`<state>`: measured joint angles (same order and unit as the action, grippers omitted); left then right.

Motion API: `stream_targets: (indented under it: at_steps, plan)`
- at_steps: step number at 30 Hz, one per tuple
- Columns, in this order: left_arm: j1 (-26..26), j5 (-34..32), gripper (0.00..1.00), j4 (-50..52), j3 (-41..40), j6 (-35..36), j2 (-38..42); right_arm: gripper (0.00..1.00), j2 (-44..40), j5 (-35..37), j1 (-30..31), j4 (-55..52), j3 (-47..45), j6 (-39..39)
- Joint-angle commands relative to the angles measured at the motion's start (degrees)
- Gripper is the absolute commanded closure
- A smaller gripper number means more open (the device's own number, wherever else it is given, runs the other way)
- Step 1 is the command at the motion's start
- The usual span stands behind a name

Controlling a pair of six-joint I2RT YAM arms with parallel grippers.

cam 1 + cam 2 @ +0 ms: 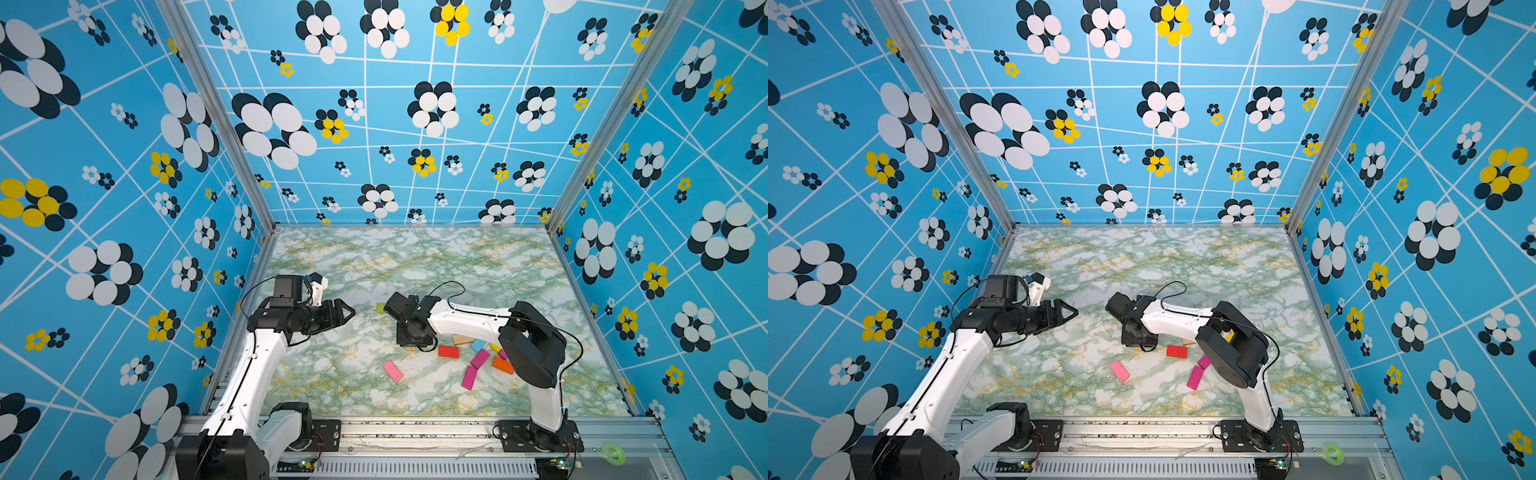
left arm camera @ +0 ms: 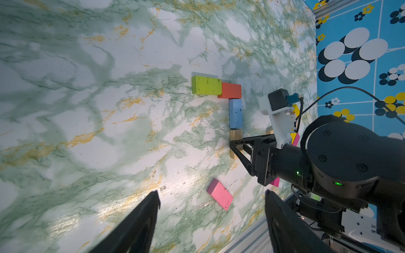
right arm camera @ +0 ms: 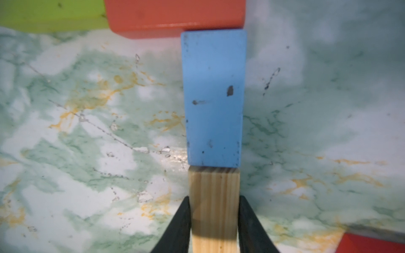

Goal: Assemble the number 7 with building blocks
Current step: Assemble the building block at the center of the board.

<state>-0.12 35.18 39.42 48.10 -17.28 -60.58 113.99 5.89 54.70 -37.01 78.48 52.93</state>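
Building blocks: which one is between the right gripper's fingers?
The plain wooden block, the only unpainted one in the row, butted end to end against the light blue block; the right gripper's fingers pinch its long sides.

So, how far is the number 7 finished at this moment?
Done: the green block and orange block form the top bar, and the blue block starts the stem from the orange one. In hand: the right gripper holds the wooden block against the blue block's end. Remaining: probably one more stem block, perhaps the pink block. The left gripper is open, empty.
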Motion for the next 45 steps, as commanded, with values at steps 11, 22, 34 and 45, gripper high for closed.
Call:
stream_targets:
  at_steps: [11,22,34,45]
  plan:
    - [-0.4,0.9,0.21,0.0,-0.7,1.0,-0.3,0.63,0.9,1.4,-0.5,-0.7,0.0,0.4]
    - [-0.4,1.2,0.21,-0.1,-0.7,1.0,-0.8,0.63,1.4,1.4,-0.6,-0.7,0.8,-0.2]
    - [-0.5,1.4,0.21,-0.1,-0.7,1.0,-0.9,0.58,1.9,0.9,-0.7,-0.8,1.3,-0.6]
    - [-0.5,1.2,0.21,-0.1,-0.7,1.1,-1.0,0.19,-6.6,1.1,0.5,0.6,-3.5,3.6]
